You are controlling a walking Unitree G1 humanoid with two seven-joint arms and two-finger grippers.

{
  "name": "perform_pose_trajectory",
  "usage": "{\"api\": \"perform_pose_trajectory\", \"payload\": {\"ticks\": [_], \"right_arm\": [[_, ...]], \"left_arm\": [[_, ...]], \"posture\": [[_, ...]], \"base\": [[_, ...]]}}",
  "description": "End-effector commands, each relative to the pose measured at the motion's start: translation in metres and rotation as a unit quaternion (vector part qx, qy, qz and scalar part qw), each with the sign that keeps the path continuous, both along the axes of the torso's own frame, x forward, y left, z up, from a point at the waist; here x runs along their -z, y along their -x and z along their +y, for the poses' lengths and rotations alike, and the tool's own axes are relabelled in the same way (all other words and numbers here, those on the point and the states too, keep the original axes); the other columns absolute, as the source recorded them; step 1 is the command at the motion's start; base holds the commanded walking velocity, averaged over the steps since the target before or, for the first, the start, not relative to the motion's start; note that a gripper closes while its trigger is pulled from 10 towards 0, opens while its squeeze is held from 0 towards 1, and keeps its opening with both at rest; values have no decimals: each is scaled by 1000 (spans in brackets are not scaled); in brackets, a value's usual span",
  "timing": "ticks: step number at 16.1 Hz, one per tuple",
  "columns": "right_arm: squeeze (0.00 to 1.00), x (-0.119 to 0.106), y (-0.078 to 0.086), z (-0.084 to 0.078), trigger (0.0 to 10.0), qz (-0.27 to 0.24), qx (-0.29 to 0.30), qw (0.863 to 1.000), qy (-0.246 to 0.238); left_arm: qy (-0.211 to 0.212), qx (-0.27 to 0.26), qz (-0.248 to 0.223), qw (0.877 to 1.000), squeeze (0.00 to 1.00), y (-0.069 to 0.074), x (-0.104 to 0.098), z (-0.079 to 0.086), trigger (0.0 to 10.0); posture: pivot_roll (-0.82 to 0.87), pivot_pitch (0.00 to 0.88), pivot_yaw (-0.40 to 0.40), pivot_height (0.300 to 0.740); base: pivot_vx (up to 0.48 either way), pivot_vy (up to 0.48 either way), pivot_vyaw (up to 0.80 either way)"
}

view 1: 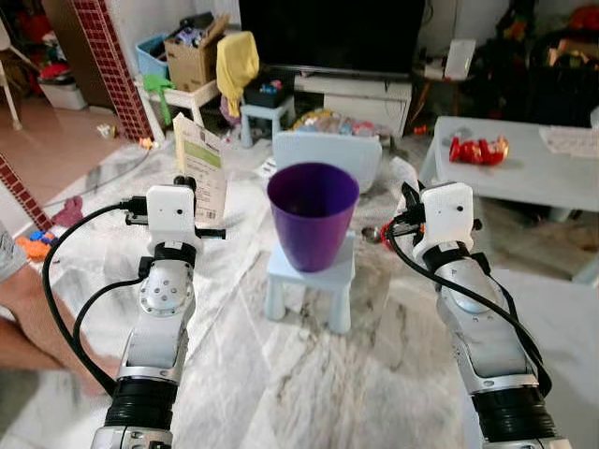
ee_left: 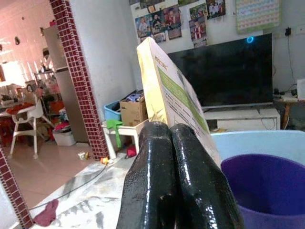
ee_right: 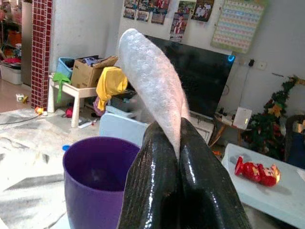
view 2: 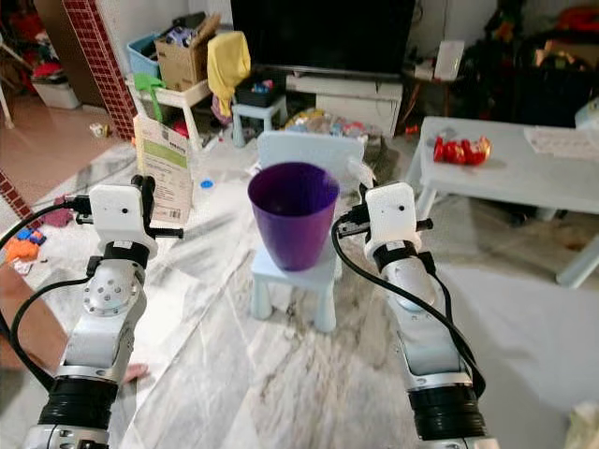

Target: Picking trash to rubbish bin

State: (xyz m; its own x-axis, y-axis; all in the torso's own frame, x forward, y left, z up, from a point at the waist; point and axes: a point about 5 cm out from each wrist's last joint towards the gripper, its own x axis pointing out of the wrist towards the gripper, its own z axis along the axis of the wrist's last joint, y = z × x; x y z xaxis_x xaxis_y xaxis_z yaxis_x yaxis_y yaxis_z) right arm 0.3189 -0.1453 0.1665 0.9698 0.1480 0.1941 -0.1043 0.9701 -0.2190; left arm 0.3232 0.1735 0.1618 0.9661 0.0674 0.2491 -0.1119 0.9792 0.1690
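Observation:
A purple plastic bin (view 1: pixel 312 213) stands open on a small pale-blue chair (view 1: pixel 318 273) straight ahead. My left gripper (view 1: pixel 187 185) is raised to the left of the bin, shut on a cream and green carton (view 1: pixel 202 161); in the left wrist view the carton (ee_left: pixel 172 91) sticks up from the closed fingers (ee_left: pixel 152 162). My right gripper (view 1: pixel 408 202) is raised to the right of the bin at about rim height. It is shut on a piece of white bubble wrap (ee_right: pixel 151 72) that curls up above the fingers (ee_right: pixel 200 167).
A person's bare leg (view 1: pixel 26 329) lies on the marble floor at my left. A white low table (view 1: pixel 533 178) with a red toy (view 1: pixel 478 150) stands at the right. Behind the chair are a TV (view 1: pixel 332 33), a cardboard box (view 1: pixel 192 51), a yellow cloth (view 1: pixel 236 58) and a tiled pillar (view 1: pixel 112 65).

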Motion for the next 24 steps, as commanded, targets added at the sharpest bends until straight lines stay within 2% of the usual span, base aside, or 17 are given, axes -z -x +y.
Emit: {"api": "perform_pose_trajectory", "payload": {"ticks": [1, 14, 18, 24], "right_arm": [[0, -4, -1, -1, 0, -8, 3, 1000, -1], [0, -2, -1, 1, 0, -9, 2, 1000, 2], [0, -2, -1, 2, 0, -8, 2, 1000, 0], [0, 0, -1, 1, 0, -7, 3, 1000, -1]], "left_arm": [[0, 0, 5, 1000, 0, -2, -1, 1, 0], [-2, 5, 6, 1000, 0, -3, -2, 1, 0], [4, 7, 2, 1000, 0, -3, -2, -1, 0], [52, 25, 4, 998, 0, -3, -2, -7, 0]], "posture": [[-36, 0, -4, 740], [-29, 0, 2, 740], [-28, 0, 1, 740], [-29, 0, 1, 740]], "base": [[409, 0, 0], [400, 0, 62], [0, 0, 355], [0, 0, 0]]}}
